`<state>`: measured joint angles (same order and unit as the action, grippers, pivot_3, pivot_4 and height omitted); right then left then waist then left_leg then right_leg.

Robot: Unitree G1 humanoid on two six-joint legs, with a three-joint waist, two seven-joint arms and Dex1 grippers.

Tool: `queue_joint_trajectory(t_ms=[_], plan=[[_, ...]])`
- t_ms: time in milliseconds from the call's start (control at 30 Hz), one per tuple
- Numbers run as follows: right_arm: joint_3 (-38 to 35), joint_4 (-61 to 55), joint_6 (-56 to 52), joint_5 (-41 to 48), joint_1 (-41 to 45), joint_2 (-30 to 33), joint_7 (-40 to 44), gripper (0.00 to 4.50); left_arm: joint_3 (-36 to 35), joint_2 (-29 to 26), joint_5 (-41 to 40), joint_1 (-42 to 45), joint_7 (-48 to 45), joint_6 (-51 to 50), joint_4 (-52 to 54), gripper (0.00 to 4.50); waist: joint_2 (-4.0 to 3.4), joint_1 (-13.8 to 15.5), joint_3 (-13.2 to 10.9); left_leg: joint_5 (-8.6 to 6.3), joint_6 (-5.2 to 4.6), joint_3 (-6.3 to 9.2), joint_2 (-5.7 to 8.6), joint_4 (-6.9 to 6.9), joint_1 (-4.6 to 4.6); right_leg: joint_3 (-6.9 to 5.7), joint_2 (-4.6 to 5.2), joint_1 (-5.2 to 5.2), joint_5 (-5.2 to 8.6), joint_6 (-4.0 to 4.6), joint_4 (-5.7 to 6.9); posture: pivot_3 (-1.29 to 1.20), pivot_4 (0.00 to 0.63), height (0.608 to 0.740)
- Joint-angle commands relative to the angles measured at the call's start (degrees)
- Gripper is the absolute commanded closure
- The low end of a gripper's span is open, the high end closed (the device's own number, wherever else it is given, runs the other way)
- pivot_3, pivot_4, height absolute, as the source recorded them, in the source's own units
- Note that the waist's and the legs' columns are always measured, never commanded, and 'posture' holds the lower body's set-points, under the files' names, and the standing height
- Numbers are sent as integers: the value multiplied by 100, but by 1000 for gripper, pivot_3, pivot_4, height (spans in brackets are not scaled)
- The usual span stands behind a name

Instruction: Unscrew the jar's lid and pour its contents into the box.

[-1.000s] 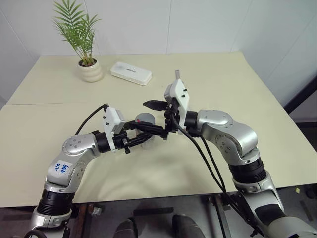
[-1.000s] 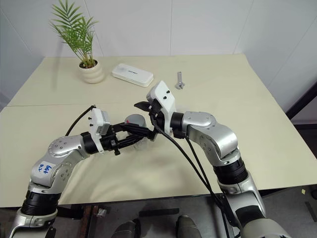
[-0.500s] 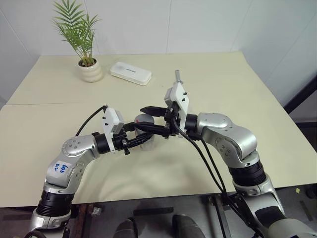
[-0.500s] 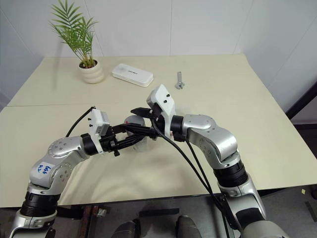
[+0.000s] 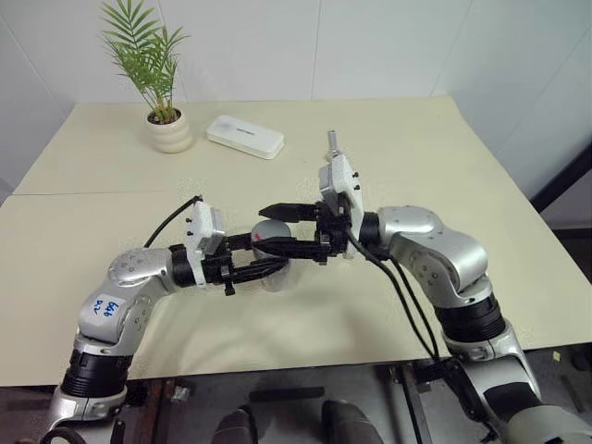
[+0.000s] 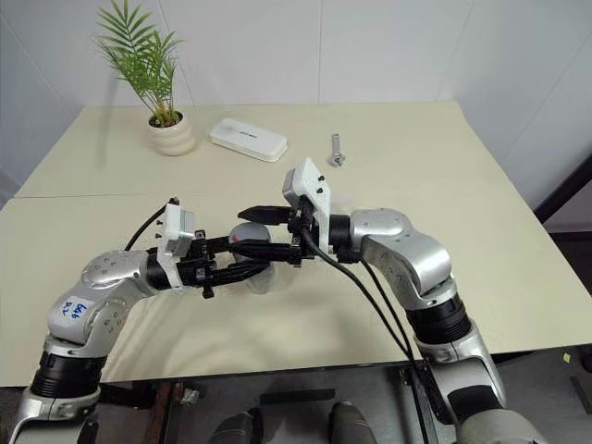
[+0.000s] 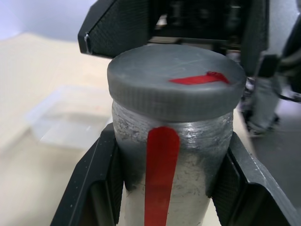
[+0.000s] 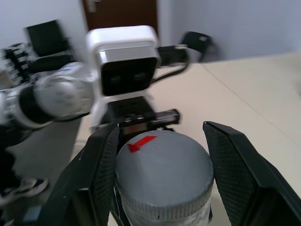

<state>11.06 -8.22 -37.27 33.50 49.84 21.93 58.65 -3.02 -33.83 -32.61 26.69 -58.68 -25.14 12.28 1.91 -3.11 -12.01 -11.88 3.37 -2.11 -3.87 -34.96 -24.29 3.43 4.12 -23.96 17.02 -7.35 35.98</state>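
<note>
Two claws meet at the jar above the bench

The left claw (image 7: pixel 164 188) pinches the jar (image 7: pixel 171 179) by its clear body, so that it cannot spin, and holds it in the air over the bench (image 5: pixel 407 148). The right claw (image 8: pixel 162 169) reaches from the opposite side, one finger (image 8: pixel 101 165) at each side of the grey lid (image 8: pixel 162 174); it looks pressed on the lid, probably to twist it. The jar stands upright, its long axis vertical, lid up. The box (image 7: pixel 70 117) lies on the bench just behind.
</note>
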Motion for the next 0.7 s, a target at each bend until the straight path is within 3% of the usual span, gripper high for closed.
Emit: queue_joint_trajectory(t_ms=[33,167,433,533,667,700], plan=[[-25,386,101,-54,198,319,605,2003,-289,-129,-238,296,-399,348,-68,2498,0,-1,0,0,0,0,0,0,1,0,0,1,0,0,0,0,150,740],[59,729,211,-122,449,478,1104,2003,-207,-197,-127,378,-715,513,-202,2498,0,-4,0,-1,-2,0,-1,-1,2,0,-1,1,0,0,0,0,150,740],[40,819,133,-83,456,537,1229,2003,-199,-158,-95,293,-701,623,-208,2498,0,14,0,-4,-5,0,-2,-7,0,0,-1,2,0,0,0,0,150,740],[-12,806,-7,-22,440,522,1175,1450,-227,-169,-99,218,-675,600,-155,2498,0,-7,0,-4,-5,0,-2,-7,1,1,-1,2,0,0,1,0,150,740],[-234,832,58,34,484,391,1013,125,-259,-221,-69,161,-637,564,-120,2498,0,-7,0,-4,-5,0,-6,-6,1,1,-4,2,1,0,1,0,150,740],[-274,817,65,55,497,364,984,30,-267,-230,-64,156,-625,556,-117,2498,0,-5,0,-4,-5,0,-5,-6,1,1,-4,2,0,0,1,0,150,740]])
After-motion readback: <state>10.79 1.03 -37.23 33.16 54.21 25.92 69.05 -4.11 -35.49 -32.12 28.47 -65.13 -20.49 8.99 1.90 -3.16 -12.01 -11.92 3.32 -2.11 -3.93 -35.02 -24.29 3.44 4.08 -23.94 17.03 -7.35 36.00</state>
